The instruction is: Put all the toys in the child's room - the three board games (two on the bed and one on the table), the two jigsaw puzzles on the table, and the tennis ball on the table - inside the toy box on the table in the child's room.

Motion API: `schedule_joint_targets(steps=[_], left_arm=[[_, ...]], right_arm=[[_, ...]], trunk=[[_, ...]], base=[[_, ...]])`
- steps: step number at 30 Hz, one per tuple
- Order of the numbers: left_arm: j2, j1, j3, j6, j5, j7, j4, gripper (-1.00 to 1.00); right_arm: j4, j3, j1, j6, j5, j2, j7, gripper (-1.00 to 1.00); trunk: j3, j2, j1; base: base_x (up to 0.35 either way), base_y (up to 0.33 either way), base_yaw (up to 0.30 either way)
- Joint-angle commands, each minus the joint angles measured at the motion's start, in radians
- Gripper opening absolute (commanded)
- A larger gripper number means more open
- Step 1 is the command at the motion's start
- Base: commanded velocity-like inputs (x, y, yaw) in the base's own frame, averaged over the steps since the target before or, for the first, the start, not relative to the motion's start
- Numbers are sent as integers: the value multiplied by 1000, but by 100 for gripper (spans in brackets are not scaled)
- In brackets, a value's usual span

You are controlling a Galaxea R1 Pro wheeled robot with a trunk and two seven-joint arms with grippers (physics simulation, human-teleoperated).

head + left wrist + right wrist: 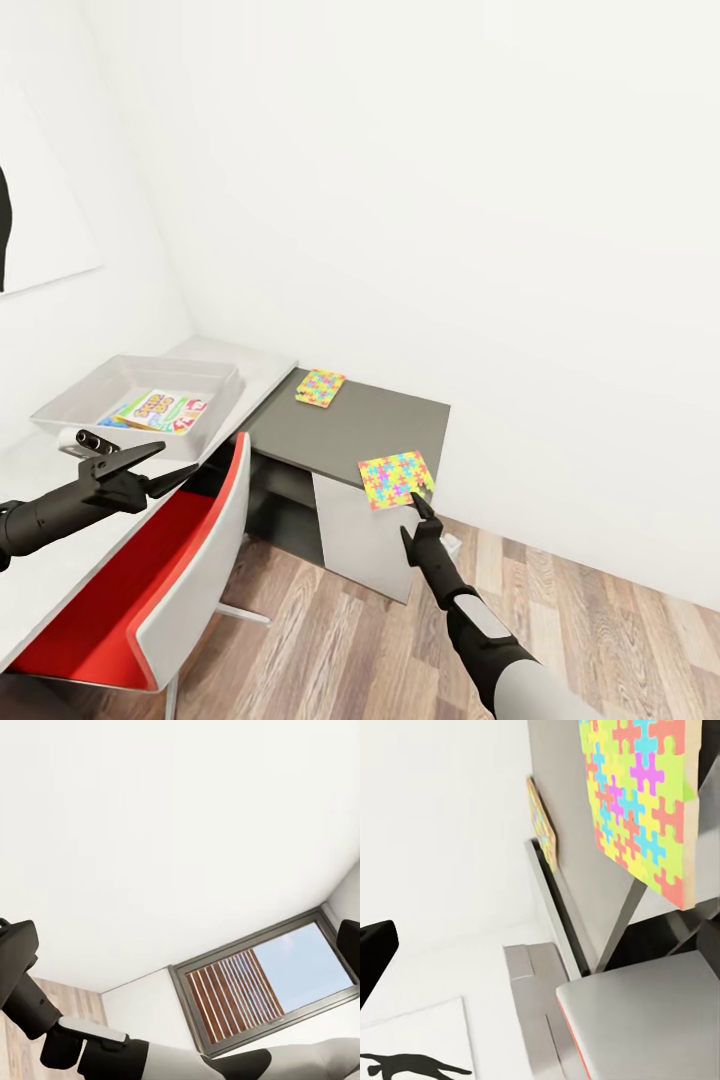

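The toy box (60, 405) stands on the pale desk part of the table (40, 570), with a Skip-Bo board game (165, 408) lying inside it. One jigsaw puzzle (320, 387) lies at the back of the dark cabinet top (370, 425). The other jigsaw puzzle (396, 478) (641, 802) sits at the cabinet's front edge, slightly overhanging. My right gripper (422, 497) is at its near right corner, open, with the board close between the spread fingers. My left gripper (165, 468) hangs open over the desk, just in front of the toy box.
A red and white chair (170, 560) is pushed in at the desk, below my left arm. The small white and black cylinder (85, 440) by the toy box is the camera on my left wrist. The cabinet's light door panel (355, 540) faces the plank floor (600, 620). White walls close the corner.
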Motion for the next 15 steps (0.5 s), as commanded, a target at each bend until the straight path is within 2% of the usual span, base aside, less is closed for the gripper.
schedule_joint_targets(steps=[1, 11, 15], left_arm=[[1, -1, 0, 3, -2, -4, 0, 100], [2, -1, 0, 3, -2, -4, 0, 100], [3, -1, 0, 3, -2, -4, 0, 100]], right_arm=[[0, -3, -1, 10, -6, 1, 2, 100], [0, 52, -1, 9, -7, 0, 2, 100], [0, 57, -1, 9, -7, 0, 2, 100]], trunk=[[-5, -9, 4], [-36, -79, 43], [-48, -107, 58]], base=[[0, 0, 0], [0, 0, 0], [0, 0, 0]])
